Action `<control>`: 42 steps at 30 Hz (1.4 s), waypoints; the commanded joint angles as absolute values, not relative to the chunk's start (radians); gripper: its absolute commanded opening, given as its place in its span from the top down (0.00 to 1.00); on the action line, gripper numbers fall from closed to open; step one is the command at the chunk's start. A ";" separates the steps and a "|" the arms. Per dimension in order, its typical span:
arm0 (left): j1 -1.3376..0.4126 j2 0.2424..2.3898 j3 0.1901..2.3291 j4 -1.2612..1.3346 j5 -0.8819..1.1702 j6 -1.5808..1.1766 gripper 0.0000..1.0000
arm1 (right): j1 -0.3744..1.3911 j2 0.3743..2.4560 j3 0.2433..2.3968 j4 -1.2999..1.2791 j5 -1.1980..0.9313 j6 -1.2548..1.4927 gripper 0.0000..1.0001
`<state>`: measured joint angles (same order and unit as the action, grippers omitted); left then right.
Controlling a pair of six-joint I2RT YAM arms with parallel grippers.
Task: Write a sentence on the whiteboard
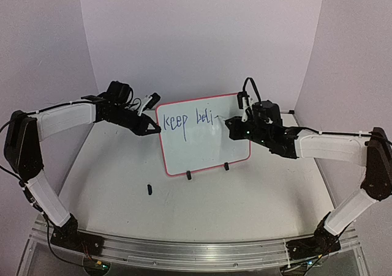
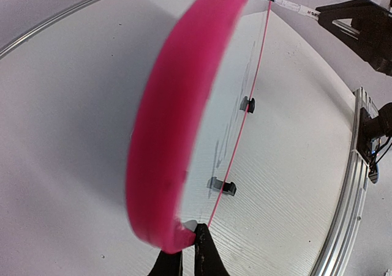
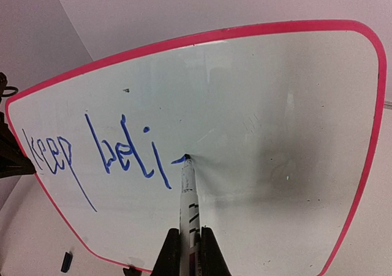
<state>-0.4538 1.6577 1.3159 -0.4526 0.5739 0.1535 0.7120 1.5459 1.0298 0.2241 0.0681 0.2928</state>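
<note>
The whiteboard stands tilted back on two black clip feet mid-table, red-bordered. Blue words of the sentence read "keep beli" along its top. My left gripper is shut on the board's left edge; the left wrist view shows the fingers pinching the red border. My right gripper is shut on a white marker. The marker tip touches the whiteboard just right of the "i" in the sentence, where a short fresh stroke starts.
A small dark marker cap lies on the table in front of the board's left corner. An aluminium rail runs along the near edge between the arm bases. White walls close in behind and at both sides.
</note>
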 commanded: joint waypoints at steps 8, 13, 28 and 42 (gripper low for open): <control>-0.479 1.703 1.311 -0.548 0.490 0.215 1.00 | 0.710 1.527 1.070 0.274 0.063 0.276 1.00; -0.479 1.704 1.312 -0.549 0.491 0.216 1.00 | 0.710 1.529 1.072 0.285 0.053 0.273 1.00; -0.480 1.709 1.314 -0.550 0.492 0.216 1.00 | 0.711 1.554 1.061 0.285 0.019 0.297 1.00; -0.480 1.712 1.315 -0.549 0.494 0.213 1.00 | 0.710 1.550 1.006 0.282 0.012 0.335 1.00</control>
